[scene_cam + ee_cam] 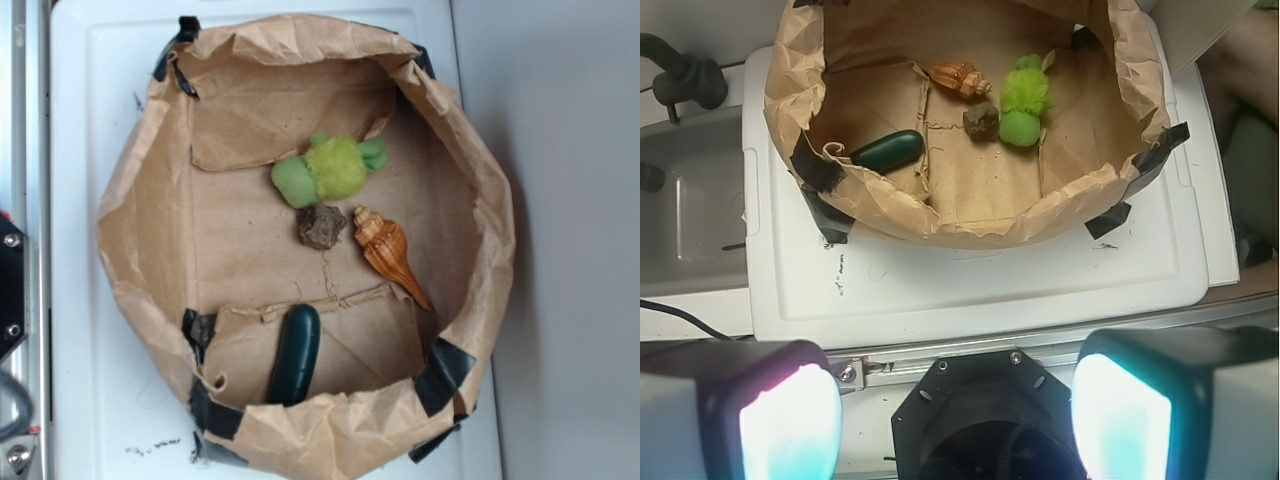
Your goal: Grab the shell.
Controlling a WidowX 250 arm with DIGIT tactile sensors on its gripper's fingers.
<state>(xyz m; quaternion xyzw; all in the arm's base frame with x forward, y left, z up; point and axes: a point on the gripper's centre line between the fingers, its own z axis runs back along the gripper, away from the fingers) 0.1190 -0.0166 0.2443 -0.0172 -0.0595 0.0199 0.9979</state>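
Observation:
The shell [388, 250] is a glossy orange-brown ribbed spiral with a pale knobby tip and a long pointed tail. It lies on the floor of the brown paper bin [130, 240], right of centre, its tail pointing to the lower right. The wrist view shows the shell [958, 78] far off, near the bin's far wall. My gripper [955, 420] is open, its two glowing pads wide apart with nothing between them. It hangs outside the bin, above the robot's black base, well back from the shell. The exterior view does not show the gripper.
A small grey-brown rock [321, 227] lies just left of the shell, nearly touching. A fuzzy green toy [330, 168] lies behind them. A dark green oblong piece [296, 352] rests by the bin's front wall. The bin stands on a white board [970, 285].

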